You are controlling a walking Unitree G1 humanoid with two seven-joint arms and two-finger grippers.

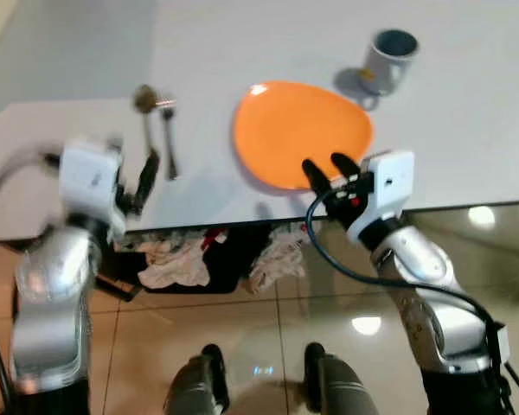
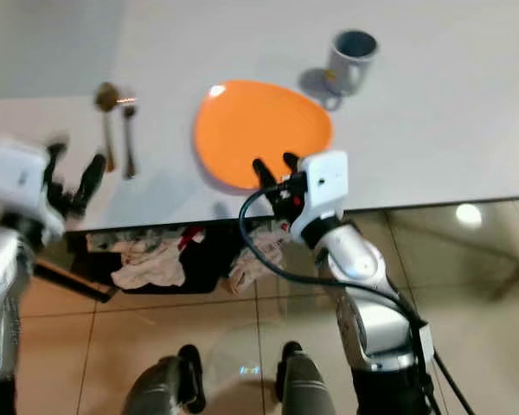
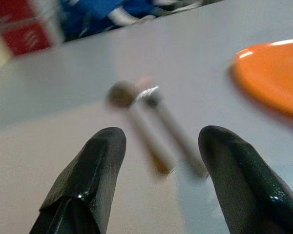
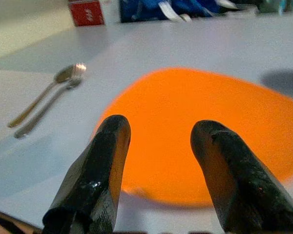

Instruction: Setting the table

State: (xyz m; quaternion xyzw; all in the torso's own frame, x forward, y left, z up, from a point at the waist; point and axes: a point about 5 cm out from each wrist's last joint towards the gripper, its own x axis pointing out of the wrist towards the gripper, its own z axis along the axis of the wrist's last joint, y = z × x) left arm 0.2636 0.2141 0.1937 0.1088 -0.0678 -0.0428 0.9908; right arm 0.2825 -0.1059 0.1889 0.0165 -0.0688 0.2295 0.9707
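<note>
Orange plate (image 1: 301, 130) sits near the white surface's (image 1: 467, 130) front edge — spoon (image 1: 144, 112) and fork (image 1: 168, 138) side by side to its left, grey mug (image 1: 387, 59) beyond its far right. Right pincer (image 1: 329, 169) hovers at the plate's near rim, fingers spread, empty. Left pincer (image 3: 161, 161), also spread and empty, faces the blurred cutlery. Likely next: gripping the cutlery — handles lie close together.

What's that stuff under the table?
Under the white table, near its front edge, crumpled cloths, white with red bits, lie beside something dark on the tiled floor. The tabletop covers whatever lies farther back.
</note>
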